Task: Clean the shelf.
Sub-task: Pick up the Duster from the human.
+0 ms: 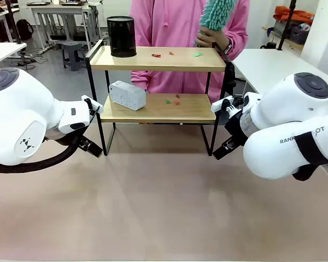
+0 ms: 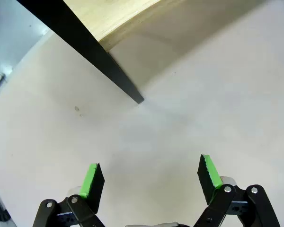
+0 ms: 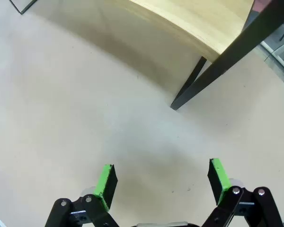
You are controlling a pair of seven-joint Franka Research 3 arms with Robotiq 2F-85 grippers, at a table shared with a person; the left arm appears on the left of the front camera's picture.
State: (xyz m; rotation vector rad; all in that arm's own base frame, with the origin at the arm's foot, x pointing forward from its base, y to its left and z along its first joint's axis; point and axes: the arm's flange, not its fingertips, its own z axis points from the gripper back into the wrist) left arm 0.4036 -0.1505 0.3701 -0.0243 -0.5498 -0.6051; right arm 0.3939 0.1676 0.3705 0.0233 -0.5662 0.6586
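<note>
With my left hand (image 2: 151, 177) and right hand (image 3: 163, 182) both released beside the front legs of the shelf (image 1: 153, 66) mid-worktop (image 1: 164, 207), I could clip a leg and topple the black cup (image 1: 121, 36).

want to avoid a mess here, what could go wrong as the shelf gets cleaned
1. The left gripper and right gripper hang open, low near the front legs of the shelf; a careless swing could knock a leg and shift everything.
2. The black mesh cup stands toward the top board's left end; sweeping the scraps with the person's duster could push it off.
</note>
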